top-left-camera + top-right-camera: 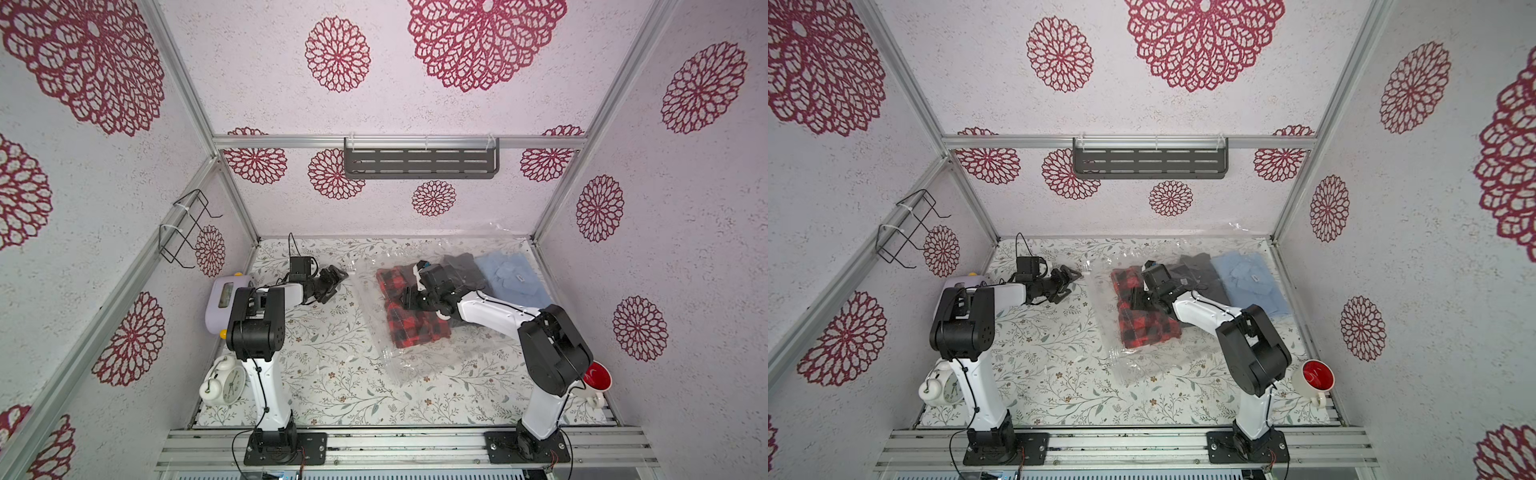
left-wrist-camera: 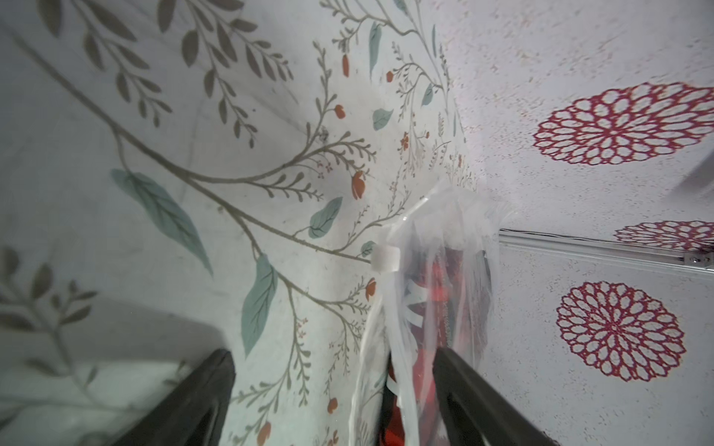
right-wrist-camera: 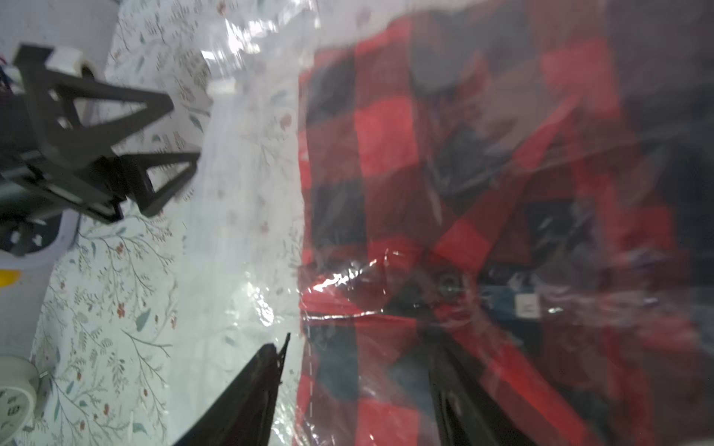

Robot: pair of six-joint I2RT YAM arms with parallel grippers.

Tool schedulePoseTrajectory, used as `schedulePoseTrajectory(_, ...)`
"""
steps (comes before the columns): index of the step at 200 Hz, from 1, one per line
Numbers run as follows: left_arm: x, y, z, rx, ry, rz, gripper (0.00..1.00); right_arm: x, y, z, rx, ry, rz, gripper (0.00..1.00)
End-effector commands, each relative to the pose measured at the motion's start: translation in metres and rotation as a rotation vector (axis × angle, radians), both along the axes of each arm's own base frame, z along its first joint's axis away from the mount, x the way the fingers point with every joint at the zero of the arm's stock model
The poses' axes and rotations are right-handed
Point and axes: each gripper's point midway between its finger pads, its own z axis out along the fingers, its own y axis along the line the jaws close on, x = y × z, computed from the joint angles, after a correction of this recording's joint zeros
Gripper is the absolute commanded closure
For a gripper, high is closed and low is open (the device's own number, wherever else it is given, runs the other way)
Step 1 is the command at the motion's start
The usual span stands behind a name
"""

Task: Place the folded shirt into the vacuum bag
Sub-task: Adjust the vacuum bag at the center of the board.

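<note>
Just below right tool (image 3: pixel 359 355), folded shirt (image 1: pixel 411 328) inside vacuum bag (image 1: pixel 415 365)

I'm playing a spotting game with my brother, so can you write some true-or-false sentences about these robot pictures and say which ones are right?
1. The checked shirt lies inside the vacuum bag. True.
2. The left gripper has its fingers shut. False: they stand open.
3. The mug is red inside. True.
4. The right gripper holds the mug. False: its fingers stand open at the checked shirt, and the mug stands alone on the table.
</note>
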Motion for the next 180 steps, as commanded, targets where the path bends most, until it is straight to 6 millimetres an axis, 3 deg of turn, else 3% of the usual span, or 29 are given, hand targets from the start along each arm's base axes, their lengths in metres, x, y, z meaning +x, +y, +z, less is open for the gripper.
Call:
schedulePoseTrajectory(1, 0.000, -0.009, -0.013, 0.006, 0.031, -0.032, 0.15, -0.011, 0.010, -0.020, 0.037, 0.052, 0.038, 0.37)
schedulePoseTrajectory(22, 0.008, -0.020, -0.012, 0.006, 0.020, -0.058, 0.16, -0.015, 0.010, -0.016, 0.045, 0.049, 0.045, 0.37)
schedulePoseTrajectory(63, 0.031, -0.025, -0.016, 0.018, 0.011, -0.075, 0.17, -0.012, 0.005, 0.039, 0.083, -0.041, 0.037, 0.35)
schedulePoseTrajectory(93, 0.049, -0.025, -0.013, 0.018, -0.011, -0.093, 0.22, -0.003, -0.025, 0.060, 0.042, -0.092, -0.020, 0.33)
schedulePoseTrajectory(148, 0.062, -0.037, -0.012, -0.004, -0.035, -0.128, 0.45, 0.022, -0.119, 0.043, -0.006, -0.070, -0.207, 0.33)
schedulePoseTrajectory(180, 0.063, -0.042, -0.018, -0.010, -0.036, -0.135, 0.55, 0.028, -0.152, 0.009, -0.019, -0.009, -0.264, 0.33)
